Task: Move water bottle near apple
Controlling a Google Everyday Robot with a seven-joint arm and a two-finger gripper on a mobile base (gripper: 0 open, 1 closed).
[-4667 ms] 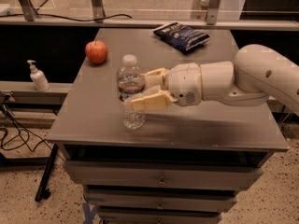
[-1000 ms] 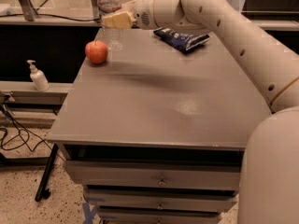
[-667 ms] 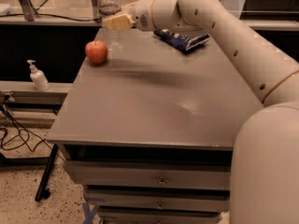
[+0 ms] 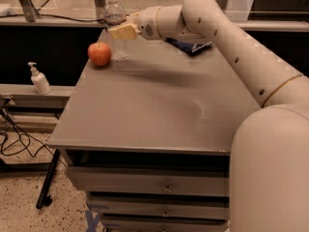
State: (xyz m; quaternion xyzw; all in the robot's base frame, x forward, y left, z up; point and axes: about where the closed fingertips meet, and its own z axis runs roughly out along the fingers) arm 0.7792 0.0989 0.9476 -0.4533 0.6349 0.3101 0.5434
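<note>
End effector (image 4: pixel 119 29) of mine grips the bottle (image 4: pixel 119 48). Seconds ago I held it at mid-desk (image 4: pixel 145 105); now it is held upright just above the far left corner, just right of the apple (image 4: pixel 99 53). I can read no label text. My arm reaches leftward across the desk's far side.

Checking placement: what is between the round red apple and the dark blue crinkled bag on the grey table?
The camera view shows the clear ribbed plastic water bottle there, beside the apple, with the gripper shut on it near the table's far edge.
</note>
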